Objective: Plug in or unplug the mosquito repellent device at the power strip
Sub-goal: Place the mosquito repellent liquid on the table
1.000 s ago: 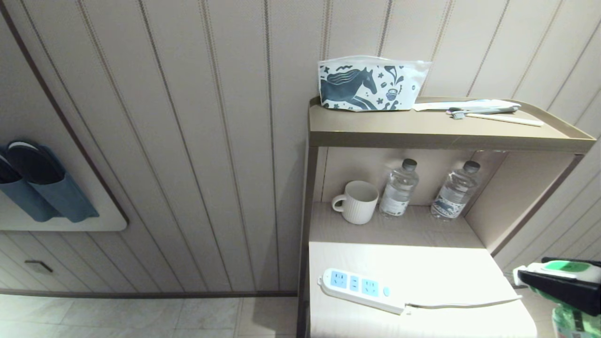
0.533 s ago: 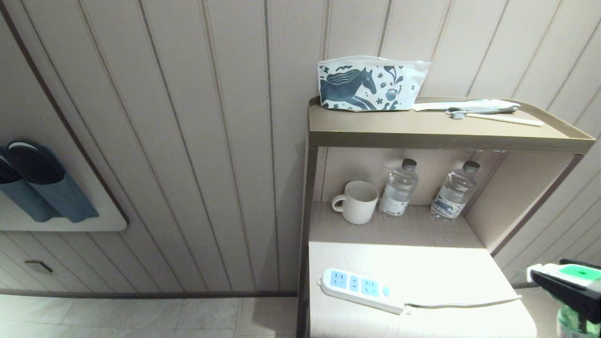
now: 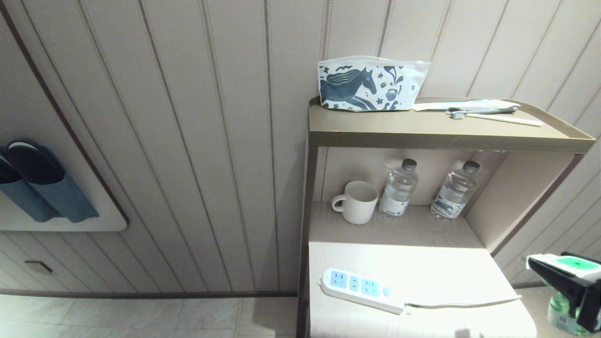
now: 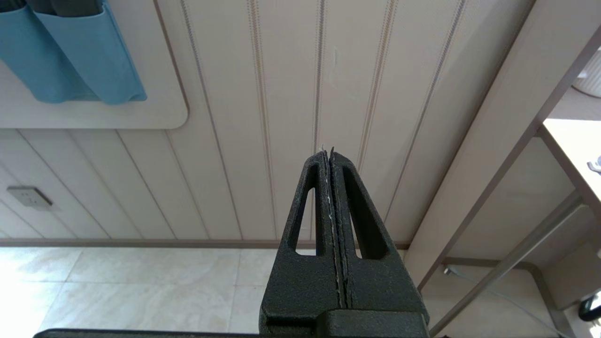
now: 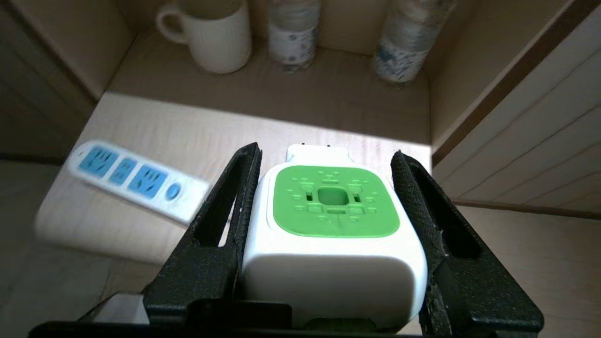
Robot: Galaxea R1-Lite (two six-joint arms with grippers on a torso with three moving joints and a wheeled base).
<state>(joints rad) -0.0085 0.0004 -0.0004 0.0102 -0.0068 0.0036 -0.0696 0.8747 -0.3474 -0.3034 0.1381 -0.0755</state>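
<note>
The mosquito repellent device [image 5: 334,225], a white rounded head with a green centre, sits between the black fingers of my right gripper [image 5: 326,157], which is shut on its two sides. In the head view this device [image 3: 570,265] and right gripper [image 3: 563,281] hang in the air off the counter's right end, the green bottle below. The power strip [image 3: 359,286] lies flat on the white counter, its light-blue sockets bare, also seen as the power strip [image 5: 134,178] left of the held device. My left gripper [image 4: 328,152] is shut on nothing, parked low facing the wall.
A white mug [image 3: 356,202] and two clear water bottles [image 3: 399,188] stand in the recess behind the counter [image 3: 422,263]. The upper shelf [image 3: 422,129] carries a horse-print pouch [image 3: 368,84] and a toothbrush. Blue slippers [image 3: 42,188] hang on the left wall.
My right gripper has carried the device a little further right and tilted down, and the green bottle now shows a little higher at the picture's right edge. The power strip has not moved.
</note>
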